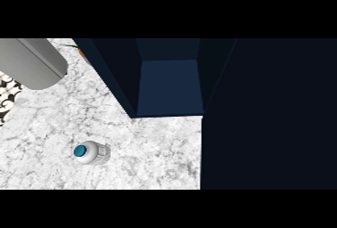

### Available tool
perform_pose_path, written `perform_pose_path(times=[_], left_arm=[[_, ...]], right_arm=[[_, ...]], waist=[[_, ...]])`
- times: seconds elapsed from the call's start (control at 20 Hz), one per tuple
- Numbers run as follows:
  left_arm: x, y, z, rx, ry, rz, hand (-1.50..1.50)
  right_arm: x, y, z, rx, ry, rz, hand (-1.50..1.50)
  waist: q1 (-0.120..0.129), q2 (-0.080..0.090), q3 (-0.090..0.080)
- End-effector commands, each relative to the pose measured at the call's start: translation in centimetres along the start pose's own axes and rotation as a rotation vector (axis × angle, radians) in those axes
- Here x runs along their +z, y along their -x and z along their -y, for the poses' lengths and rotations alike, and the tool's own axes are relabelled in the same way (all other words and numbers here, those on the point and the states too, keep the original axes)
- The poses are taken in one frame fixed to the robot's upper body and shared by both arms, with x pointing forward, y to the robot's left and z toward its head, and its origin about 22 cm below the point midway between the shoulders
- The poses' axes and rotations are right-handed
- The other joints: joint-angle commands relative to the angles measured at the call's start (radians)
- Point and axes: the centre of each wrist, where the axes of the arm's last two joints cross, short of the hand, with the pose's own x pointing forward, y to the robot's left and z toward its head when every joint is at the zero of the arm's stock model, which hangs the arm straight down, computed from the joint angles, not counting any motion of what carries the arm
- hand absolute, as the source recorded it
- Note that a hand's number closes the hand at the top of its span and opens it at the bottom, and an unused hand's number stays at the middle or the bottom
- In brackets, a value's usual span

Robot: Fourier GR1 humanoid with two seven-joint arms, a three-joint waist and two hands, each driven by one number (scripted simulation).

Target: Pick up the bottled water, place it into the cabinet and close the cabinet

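Bottle (91,152) upright near counter (151,147) front edge, ungrasped; cabinet (170,87) open. Hands unseen, state unknown. Side grasp below cap advised.

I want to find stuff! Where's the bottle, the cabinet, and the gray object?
bottle (81,151), head view, on its blue cap.
cabinet (169,84), head view, on its open inside floor.
object (36,62), head view, on its gray side, top left.

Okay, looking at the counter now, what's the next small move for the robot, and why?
Probably bring a robot hand down over the bottled water. It stands upright and untouched on the marble counter, with no hand in view, and the dark blue cabinet behind it already stands open, so grasping comes first.
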Motion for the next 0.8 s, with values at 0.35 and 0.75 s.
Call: perform_pose_path(times=[0.35,0.75], left_arm=[[-5.0,5.8,-3.6,-0.095,0.002,-0.046,-1.50],[-8.6,9.5,-5.2,-0.091,0.010,-0.084,-1.50]], right_arm=[[2.2,-4.3,-0.9,-0.084,-0.066,0.077,-1.50],[3.1,-4.3,-0.3,-0.074,-0.058,0.081,-1.50]], waist=[[-0.013,0.000,-0.002],[-0.007,0.001,-0.002]])
